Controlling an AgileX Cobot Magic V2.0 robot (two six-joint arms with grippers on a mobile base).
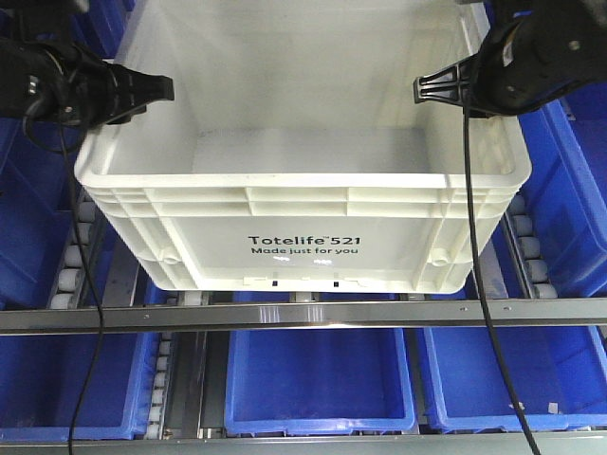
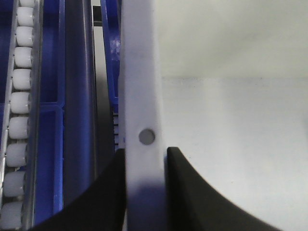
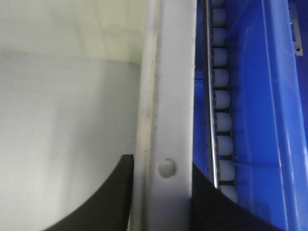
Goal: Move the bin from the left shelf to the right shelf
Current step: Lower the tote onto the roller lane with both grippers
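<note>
Both arms matte black. Left gripper (image 1: 156, 90): glossy black plastic fingers, tapering to blunt tips, loose black cabling bundled at the wrist, one thin cable (image 1: 87, 313) hanging down. Right gripper (image 1: 432, 90): black finger with open ribbed truss pattern, bulky rounded wrist housing, one black cable (image 1: 484, 284) trailing down. Wrist views show smooth, curved black fingers (image 2: 192, 192).

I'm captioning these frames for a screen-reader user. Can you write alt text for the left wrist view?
The left gripper straddles the white bin's side rim, one dark finger outside and one inside, both against the wall. The rim runs up the frame and has a small round hole in it. To the left are a strip of white rollers and blue bins.
</note>
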